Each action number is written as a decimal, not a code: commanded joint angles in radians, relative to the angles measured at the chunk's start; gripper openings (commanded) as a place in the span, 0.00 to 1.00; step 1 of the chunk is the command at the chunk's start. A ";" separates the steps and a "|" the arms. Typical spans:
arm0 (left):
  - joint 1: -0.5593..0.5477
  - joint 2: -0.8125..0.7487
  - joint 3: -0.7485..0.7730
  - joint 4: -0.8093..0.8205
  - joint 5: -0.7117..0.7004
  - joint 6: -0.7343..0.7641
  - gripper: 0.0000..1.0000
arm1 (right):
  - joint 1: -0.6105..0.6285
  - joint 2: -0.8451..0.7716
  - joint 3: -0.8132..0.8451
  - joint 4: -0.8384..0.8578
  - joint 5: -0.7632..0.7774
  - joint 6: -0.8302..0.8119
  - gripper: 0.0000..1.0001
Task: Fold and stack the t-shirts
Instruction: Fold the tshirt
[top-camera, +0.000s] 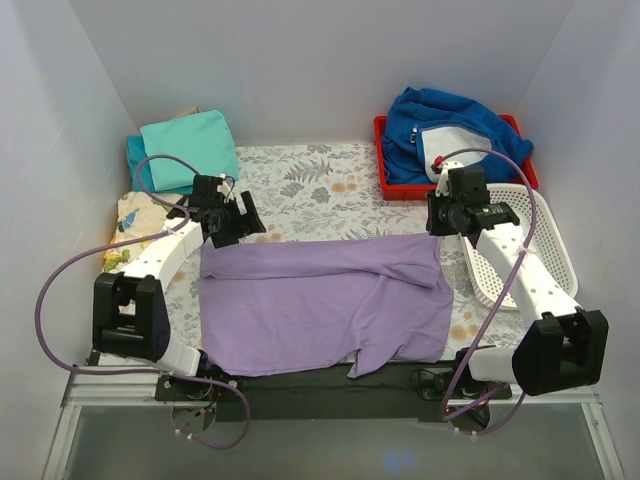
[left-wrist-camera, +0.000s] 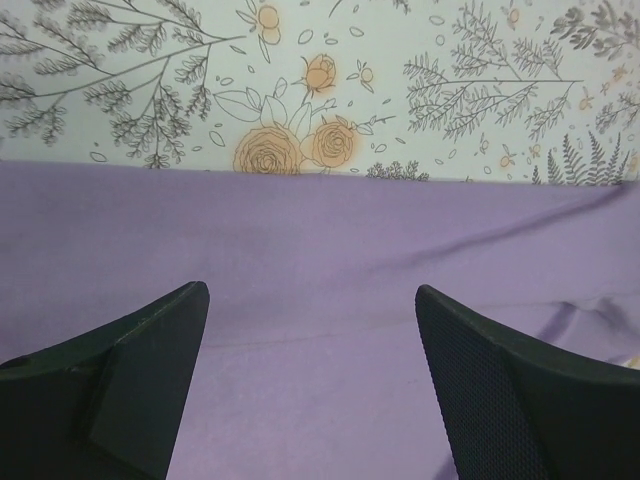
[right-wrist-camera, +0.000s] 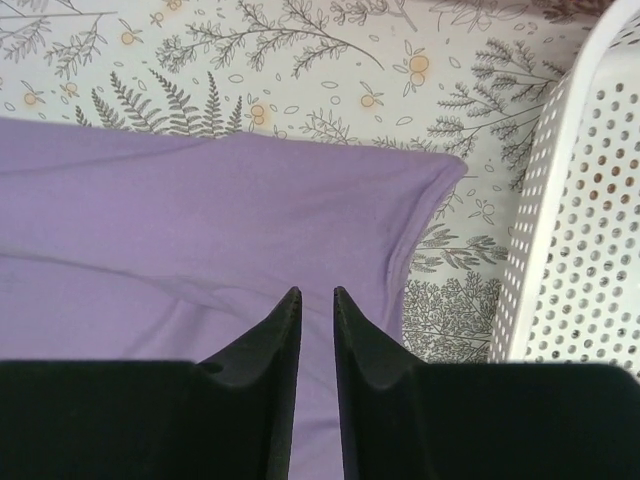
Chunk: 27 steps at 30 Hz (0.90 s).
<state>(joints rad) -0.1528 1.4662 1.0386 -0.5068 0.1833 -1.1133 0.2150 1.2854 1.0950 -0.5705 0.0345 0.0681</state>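
Note:
A lavender t-shirt (top-camera: 320, 300) lies spread on the floral table cover, its far edge folded down toward the middle. My left gripper (top-camera: 238, 222) hovers over the shirt's far left corner. In the left wrist view the gripper (left-wrist-camera: 310, 292) is wide open and empty above the purple cloth (left-wrist-camera: 320, 260). My right gripper (top-camera: 441, 220) is over the shirt's far right corner. In the right wrist view the gripper (right-wrist-camera: 316, 291) has its jaws almost together with no cloth between them, above the shirt (right-wrist-camera: 200, 210). Folded turquoise and teal t-shirts (top-camera: 186, 145) are stacked at the back left.
A royal-blue fleece jacket (top-camera: 450, 125) fills a red tray (top-camera: 381, 160) at the back right. A white perforated basket (top-camera: 545, 255) lies beside the right arm and also shows in the right wrist view (right-wrist-camera: 580, 220). A yellowish patterned cloth (top-camera: 135, 212) lies at the left edge.

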 joint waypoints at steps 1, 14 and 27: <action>-0.011 0.022 -0.008 0.033 0.103 -0.002 0.84 | -0.006 0.035 -0.021 -0.005 -0.027 -0.005 0.25; -0.048 0.157 -0.054 0.054 0.063 -0.065 0.84 | -0.005 0.224 -0.153 0.106 -0.170 0.062 0.19; -0.048 0.192 -0.059 -0.078 -0.211 -0.073 0.84 | -0.005 0.290 -0.181 0.087 0.030 0.071 0.17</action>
<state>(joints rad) -0.2115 1.6440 0.9627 -0.4801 0.1356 -1.2079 0.2161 1.5711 0.8818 -0.4915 -0.0002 0.1364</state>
